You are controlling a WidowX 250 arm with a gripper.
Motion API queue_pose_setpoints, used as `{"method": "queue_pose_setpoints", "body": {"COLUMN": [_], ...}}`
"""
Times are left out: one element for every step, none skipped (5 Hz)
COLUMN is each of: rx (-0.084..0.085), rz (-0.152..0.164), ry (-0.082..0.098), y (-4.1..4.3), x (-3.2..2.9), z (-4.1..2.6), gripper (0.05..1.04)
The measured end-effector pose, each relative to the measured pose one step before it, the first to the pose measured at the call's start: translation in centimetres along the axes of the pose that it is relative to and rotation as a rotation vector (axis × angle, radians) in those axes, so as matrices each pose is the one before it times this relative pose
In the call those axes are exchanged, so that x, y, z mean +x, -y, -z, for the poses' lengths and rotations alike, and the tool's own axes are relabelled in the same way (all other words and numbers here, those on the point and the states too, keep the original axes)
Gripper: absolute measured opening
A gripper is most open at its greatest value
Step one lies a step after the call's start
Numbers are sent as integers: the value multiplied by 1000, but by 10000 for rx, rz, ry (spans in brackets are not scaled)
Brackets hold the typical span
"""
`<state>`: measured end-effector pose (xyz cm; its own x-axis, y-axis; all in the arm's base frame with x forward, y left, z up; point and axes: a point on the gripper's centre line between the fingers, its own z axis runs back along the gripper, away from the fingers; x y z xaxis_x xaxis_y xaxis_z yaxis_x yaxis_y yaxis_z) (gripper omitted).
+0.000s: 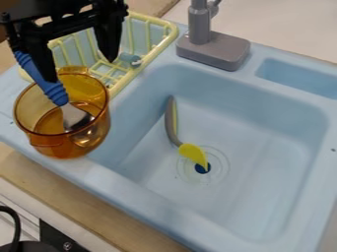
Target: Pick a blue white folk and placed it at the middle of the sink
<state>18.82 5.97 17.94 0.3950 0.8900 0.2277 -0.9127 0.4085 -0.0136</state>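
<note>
Fingers (107, 42) spread, I hang above the amber pot (56, 147) (blue-handled utensil (54, 92) leaning inside it); a grey-handled utensil (191, 152) lies by the drain (203, 168) in the sink (256, 162).

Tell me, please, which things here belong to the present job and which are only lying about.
For the job:
blue-handled utensil, leaning in the amber pot
sink, where it should go
pincer, open

Lying about:
yellow-headed utensil, in the sink
yellow rack
grey tap
</note>
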Motion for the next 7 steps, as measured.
{"method": "queue_pose_setpoints", "body": {"rx": [107, 79, -242, -252, -58, -67, -10], "rz": [15, -433, -501, -319, -143, -123, -160], "ry": [-143, -262, 129, -167, -55, -132, -120], "y": [-109, 287, 319, 1021, 1849, 2644, 1296], "x": [-265, 752, 986, 886, 488, 480, 368], "z": [346, -179, -999, -997, 364, 1021, 1058], "gripper": [999, 999, 999, 999, 999, 999, 999]}}
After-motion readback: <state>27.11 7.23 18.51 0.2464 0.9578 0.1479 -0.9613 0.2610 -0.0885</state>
